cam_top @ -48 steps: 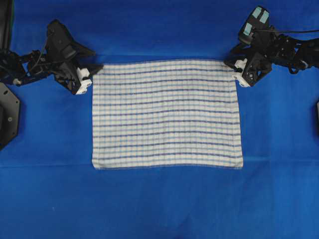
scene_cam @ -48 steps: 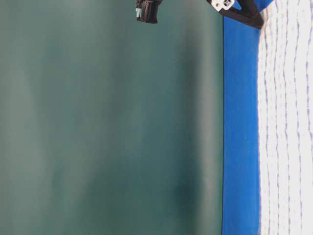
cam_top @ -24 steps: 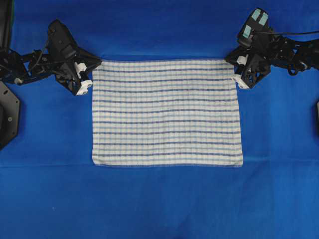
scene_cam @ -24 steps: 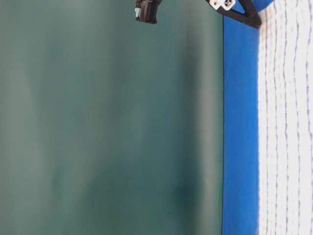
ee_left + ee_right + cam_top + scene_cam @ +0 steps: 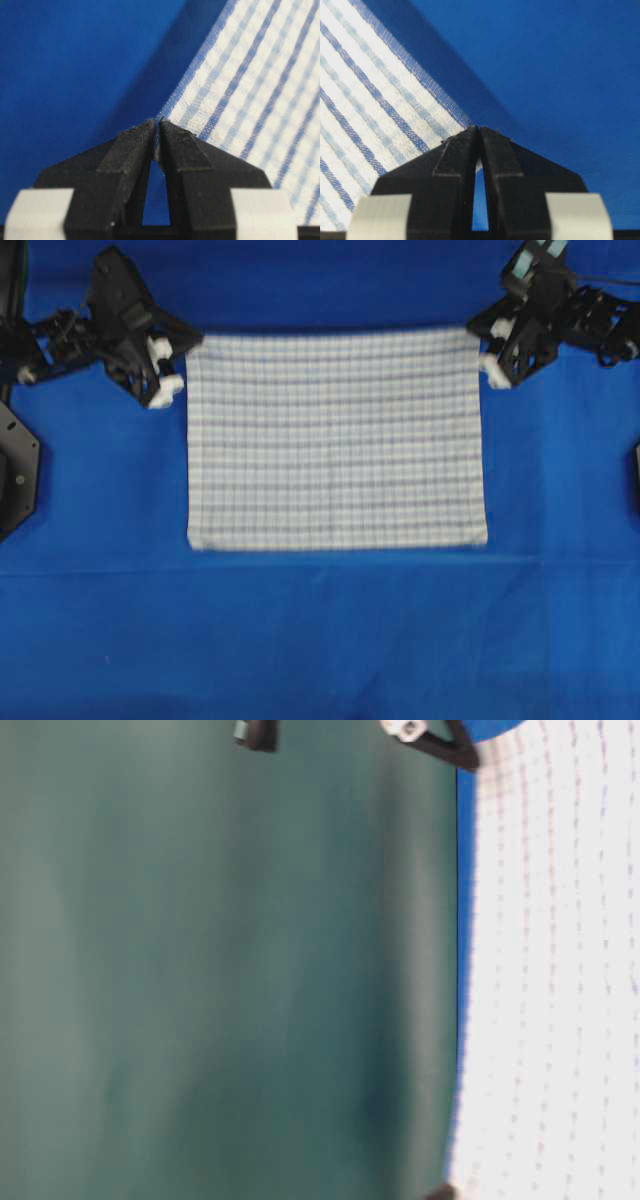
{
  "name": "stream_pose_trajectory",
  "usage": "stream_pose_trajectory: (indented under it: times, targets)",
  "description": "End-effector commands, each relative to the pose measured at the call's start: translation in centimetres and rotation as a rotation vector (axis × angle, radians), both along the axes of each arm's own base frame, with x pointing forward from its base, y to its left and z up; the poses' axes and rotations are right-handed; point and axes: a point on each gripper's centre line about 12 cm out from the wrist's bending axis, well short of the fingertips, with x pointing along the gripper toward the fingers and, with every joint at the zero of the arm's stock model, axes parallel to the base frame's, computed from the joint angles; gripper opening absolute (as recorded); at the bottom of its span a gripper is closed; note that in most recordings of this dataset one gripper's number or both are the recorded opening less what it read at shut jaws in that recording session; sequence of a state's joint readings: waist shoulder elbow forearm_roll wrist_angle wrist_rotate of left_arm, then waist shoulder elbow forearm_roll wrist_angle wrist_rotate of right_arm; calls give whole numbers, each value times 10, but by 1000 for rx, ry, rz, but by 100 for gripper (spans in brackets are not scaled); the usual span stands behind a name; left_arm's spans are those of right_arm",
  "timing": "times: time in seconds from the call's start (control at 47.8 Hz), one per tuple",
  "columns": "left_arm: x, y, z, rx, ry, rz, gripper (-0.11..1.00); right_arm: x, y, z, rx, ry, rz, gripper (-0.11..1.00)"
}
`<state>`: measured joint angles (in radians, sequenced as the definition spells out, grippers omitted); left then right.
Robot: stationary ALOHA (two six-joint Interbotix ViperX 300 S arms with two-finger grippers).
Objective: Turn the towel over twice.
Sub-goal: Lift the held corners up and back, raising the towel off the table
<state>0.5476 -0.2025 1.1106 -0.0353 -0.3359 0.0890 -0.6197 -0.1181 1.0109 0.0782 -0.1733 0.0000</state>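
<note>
Towel (image 5: 335,440) long axis left to right

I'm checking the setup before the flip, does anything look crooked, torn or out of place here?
Nothing stands out. The towel looks intact and roughly square to the blue cloth, its far edge raised. The left gripper and right gripper are each shut on a far corner.

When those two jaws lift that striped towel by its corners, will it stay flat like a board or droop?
Probably droop: the white woven towel with dark blue stripes looks thin and soft, so its middle should sag between the pinched corners. It seems light, since the left gripper and right gripper each hold it by a tiny corner. The woven texture likely resists slipping.
</note>
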Motion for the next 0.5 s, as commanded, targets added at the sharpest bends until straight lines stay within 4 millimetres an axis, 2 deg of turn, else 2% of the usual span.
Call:
stream_pose_trajectory:
  times: [0.0,0.209,0.482]
  targets:
    - [4,9,29,57,-45,2,6,-2,-11,25,-54,-65,-28,5]
    - [2,21,84,172,-110,10,6,-12,-22,79,-154,-152,-56,5]
    - [-7,18,145,285,-207,8,6,-21,-18,157,-266,-208,-29,5]
